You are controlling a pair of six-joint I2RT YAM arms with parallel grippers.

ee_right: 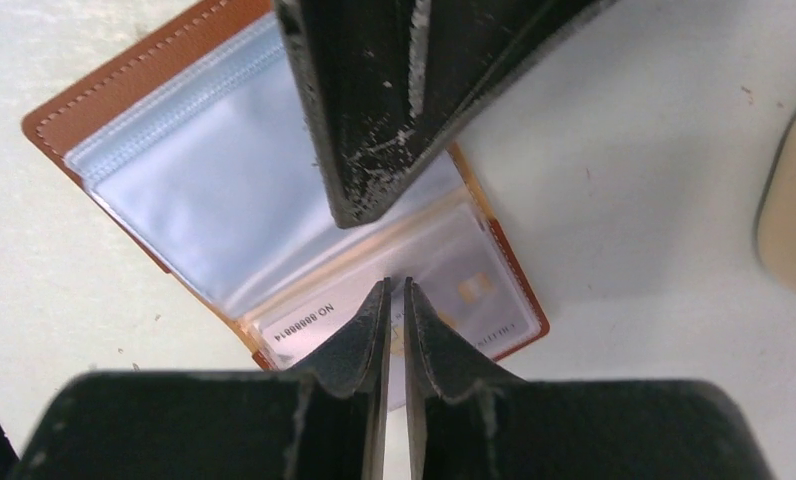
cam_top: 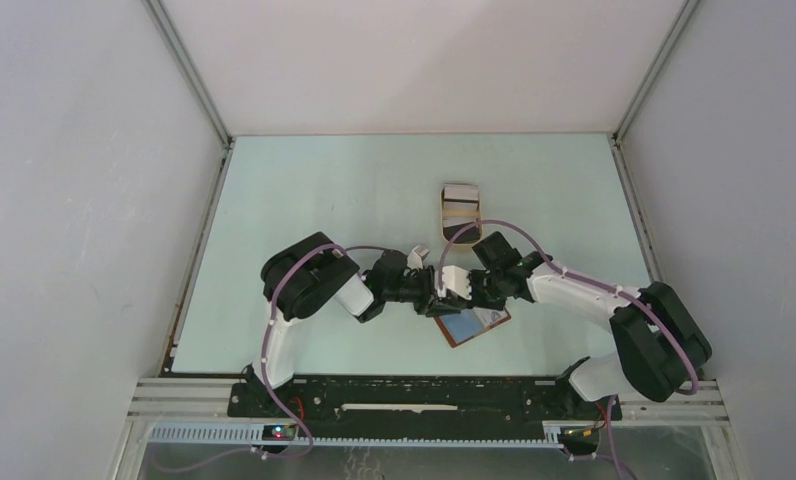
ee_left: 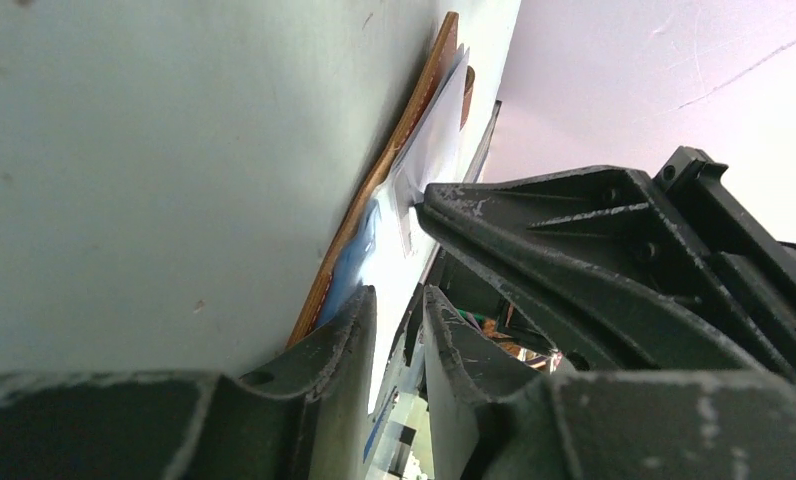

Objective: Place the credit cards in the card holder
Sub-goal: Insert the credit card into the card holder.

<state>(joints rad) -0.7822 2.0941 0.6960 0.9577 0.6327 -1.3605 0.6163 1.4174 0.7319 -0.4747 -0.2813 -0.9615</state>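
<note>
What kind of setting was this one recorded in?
Probably a lab robot cell rather than a home or shop. White panel walls in aluminium framing enclose a pale-green table, and the left arm and right arm are bolted to a rail.

Pale green tabletop (cam_top: 324, 200), white enclosure walls (cam_top: 74, 200), aluminium corner rails (cam_top: 189, 72), even light

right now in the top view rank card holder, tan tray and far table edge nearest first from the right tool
1. card holder, under the right tool
2. tan tray, just beyond
3. far table edge, at the back
</note>
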